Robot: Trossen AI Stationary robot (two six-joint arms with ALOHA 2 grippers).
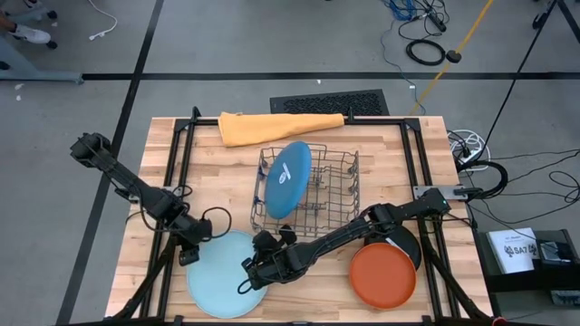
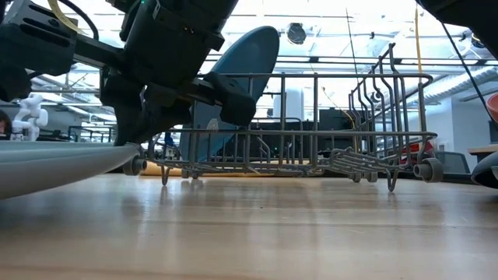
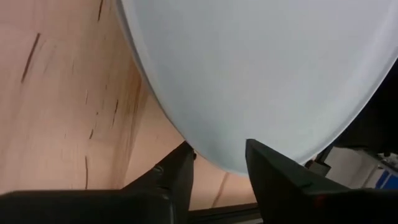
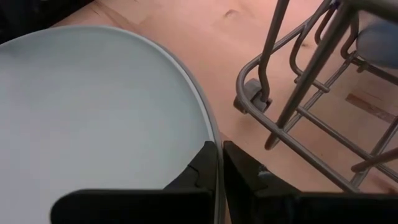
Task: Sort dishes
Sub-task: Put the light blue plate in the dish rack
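Light blue plate [image 1: 222,272] pinched by right gripper [image 1: 256,270] — left gripper [image 1: 192,254] straddles its rim, spread

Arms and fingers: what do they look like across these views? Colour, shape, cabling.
Both arms are black, jointed and slender in the high view, with bulkier housings at the joints. A loose black cable loops out beside the left gripper; the right gripper has cabling bunched along its wrist. In the wrist views the fingers are matte black, blocky and flat-faced; the right arm's taper toward the tips. No markings visible.
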